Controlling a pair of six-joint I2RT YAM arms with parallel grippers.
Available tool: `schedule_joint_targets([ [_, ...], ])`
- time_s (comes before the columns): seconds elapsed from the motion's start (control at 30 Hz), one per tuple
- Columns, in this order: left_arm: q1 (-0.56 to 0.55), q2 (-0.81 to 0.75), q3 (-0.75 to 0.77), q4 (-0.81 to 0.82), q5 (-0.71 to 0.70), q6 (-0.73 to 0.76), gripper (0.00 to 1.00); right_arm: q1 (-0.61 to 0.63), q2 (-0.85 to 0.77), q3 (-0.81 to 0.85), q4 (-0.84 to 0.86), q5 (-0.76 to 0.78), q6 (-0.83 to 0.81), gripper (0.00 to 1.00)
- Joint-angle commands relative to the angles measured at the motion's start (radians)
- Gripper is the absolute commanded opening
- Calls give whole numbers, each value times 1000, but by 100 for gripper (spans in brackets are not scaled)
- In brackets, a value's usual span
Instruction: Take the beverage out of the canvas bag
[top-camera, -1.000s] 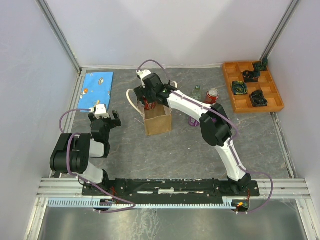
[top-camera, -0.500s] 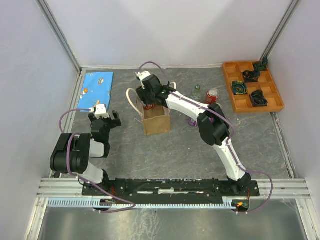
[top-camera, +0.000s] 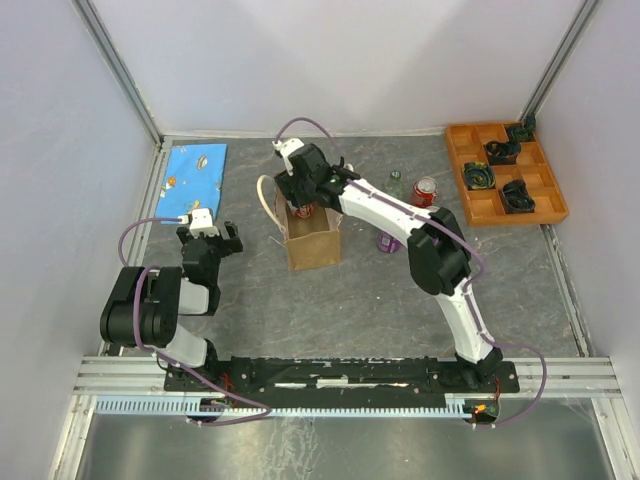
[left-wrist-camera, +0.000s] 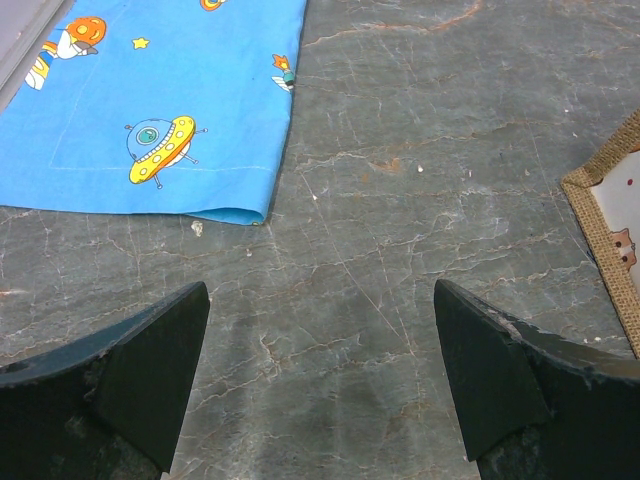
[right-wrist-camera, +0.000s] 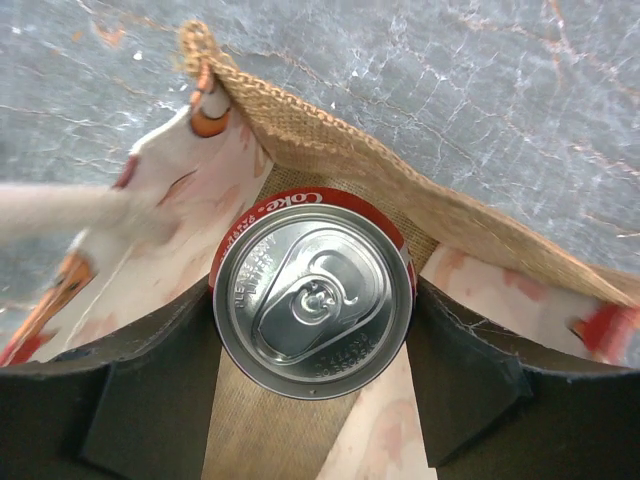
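1. My right tool (right-wrist-camera: 313, 345) is closed partway onto a red soda can (right-wrist-camera: 313, 300). One finger presses against each side of it, and its silver top with the pull tab faces the wrist camera.
2. The soda can stands upright inside the brown bag (right-wrist-camera: 330, 150). The woven rim and pale lining wrap around it just ahead of the fingers and on both sides.
3. From overhead, the right tool points down into the bag's open mouth, and a cream handle (top-camera: 262, 200) loops out to its left.
4. My left tool (left-wrist-camera: 320, 380) is wide open with nothing between its fingers, over bare counter (left-wrist-camera: 400, 200).
5. Ahead and to the left of the left tool lies a blue cloth (left-wrist-camera: 150, 90) printed with spaceships. A corner of the bag shows at its far right.
6. Well to the right of the right tool, a second red can (top-camera: 425, 190) and a small green bottle (top-camera: 394, 184) stand on the counter. An orange tray (top-camera: 482, 205) sits farther right.
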Motion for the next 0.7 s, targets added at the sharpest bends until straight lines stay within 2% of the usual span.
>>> schedule_joint_targets([
  [0.0, -5, -9, 20, 33, -11, 43, 99, 5, -239, 0, 128, -19, -32, 0],
  [0.13, -5, -9, 20, 35, -10, 43, 99, 5, -345, -67, 178, -31, -44, 0],
  [0.3, -5, -10, 20, 34, -12, 43, 99, 5, -523, -257, 284, -11, -75, 0],
  [0.5, -5, -9, 20, 33, -11, 43, 99, 7, -788, -501, 356, 128, -117, 0],
  [0.67, -4, -10, 20, 33, -11, 43, 99, 7, -1010, -686, 358, 309, -136, 0],
])
